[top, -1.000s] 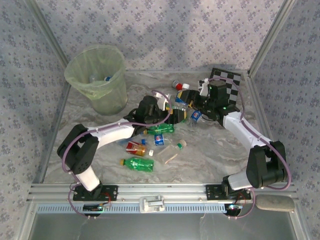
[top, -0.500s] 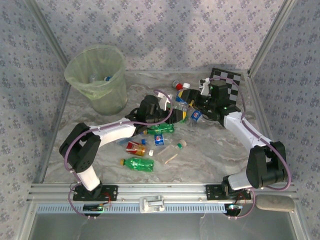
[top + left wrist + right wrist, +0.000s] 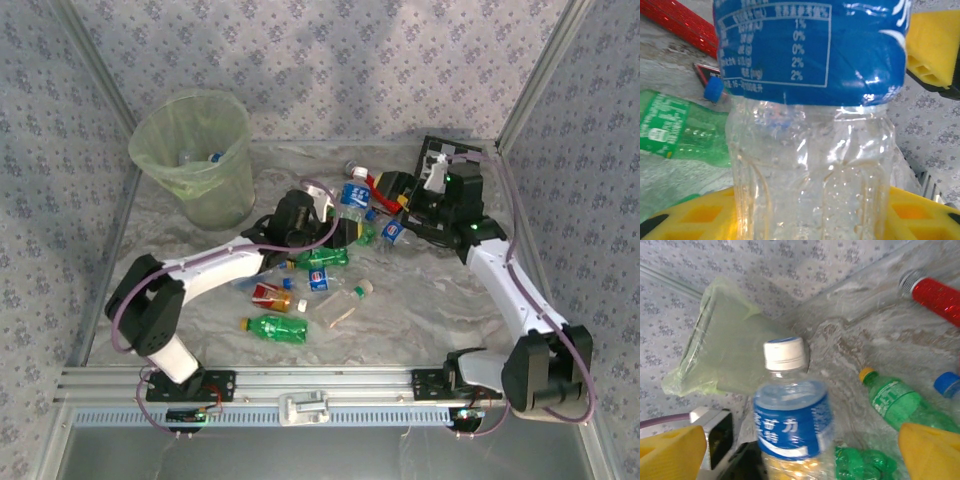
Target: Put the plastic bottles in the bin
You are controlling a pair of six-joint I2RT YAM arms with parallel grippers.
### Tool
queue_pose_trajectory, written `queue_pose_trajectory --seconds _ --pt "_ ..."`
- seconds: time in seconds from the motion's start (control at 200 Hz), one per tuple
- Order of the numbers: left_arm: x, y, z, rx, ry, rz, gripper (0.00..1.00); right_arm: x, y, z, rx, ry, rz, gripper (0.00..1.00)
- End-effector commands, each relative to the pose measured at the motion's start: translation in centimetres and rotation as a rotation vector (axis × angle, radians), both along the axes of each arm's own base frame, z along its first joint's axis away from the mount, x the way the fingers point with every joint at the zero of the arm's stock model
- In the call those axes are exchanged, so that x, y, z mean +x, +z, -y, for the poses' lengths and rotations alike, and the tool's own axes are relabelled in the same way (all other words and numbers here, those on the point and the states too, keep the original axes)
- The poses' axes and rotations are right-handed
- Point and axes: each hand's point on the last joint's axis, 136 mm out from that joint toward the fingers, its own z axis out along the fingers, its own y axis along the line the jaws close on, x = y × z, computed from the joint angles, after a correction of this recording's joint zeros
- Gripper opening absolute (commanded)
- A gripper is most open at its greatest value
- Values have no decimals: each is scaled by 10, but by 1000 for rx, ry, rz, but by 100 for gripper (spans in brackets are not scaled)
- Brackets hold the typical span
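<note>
The pale-green bin (image 3: 195, 150), lined with a thin bag, stands at the far left corner of the marbled surface (image 3: 430, 300), and a couple of plastic bottles (image 3: 214, 157) already lie at the bottom of it. Right of the bin and nearer the arm bases, loose bottles lie on their sides: a green one with an orange cap (image 3: 278, 328), a red-labelled one (image 3: 270, 295), a clear one with a pale green cap (image 3: 340, 305) and a green one with a green label (image 3: 320, 258). Farther right of the bin, the left end effector (image 3: 347, 229) is clamped on the bottom of a blue-labelled bottle (image 3: 352, 193). The bottle stands upright with its white cap on top, clear of the bin. In the left wrist view the yellow pads (image 3: 690, 220) press against the clear ribbed plastic on both sides, below the label. Farther right again from the bin, the right end effector (image 3: 388, 192) has its own yellow pads (image 3: 930, 450) spread wide and grips nothing. In its wrist view the blue-labelled bottle stands ahead of it, between the two pads and apart from both. A glittery red cylinder (image 3: 935, 300) lies on the surface on that far side, and farthest right from the bin a black-and-white checkerboard (image 3: 452, 152) lies at the back.
</note>
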Motion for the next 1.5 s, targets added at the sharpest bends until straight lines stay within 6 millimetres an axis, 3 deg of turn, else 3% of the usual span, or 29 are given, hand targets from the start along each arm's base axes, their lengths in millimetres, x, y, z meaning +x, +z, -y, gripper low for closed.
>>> queue_pose_trajectory --seconds 0.0,0.175,0.435,0.665,0.84,1.019,1.279,1.499 --pt "12 51 -26 45 60 123 43 -6 -12 15 -83 -52 -15 100" --pt "37 93 -67 103 143 221 43 -3 -30 24 -113 -102 -21 100" --pt "73 166 -141 206 324 395 44 5 -48 17 -110 -67 -53 100" --pt "102 194 -219 348 495 447 45 14 -66 8 -90 -35 -97 100" --pt "120 190 -283 438 648 416 46 17 -71 6 -93 -24 -112 100" --pt "130 174 -325 525 737 379 46 20 -75 5 -100 -20 -127 100" --pt "140 133 -359 586 790 260 47 21 -76 1 -97 -13 -136 100" --pt "149 111 -364 603 777 181 49 20 -71 0 -108 -8 -130 100"
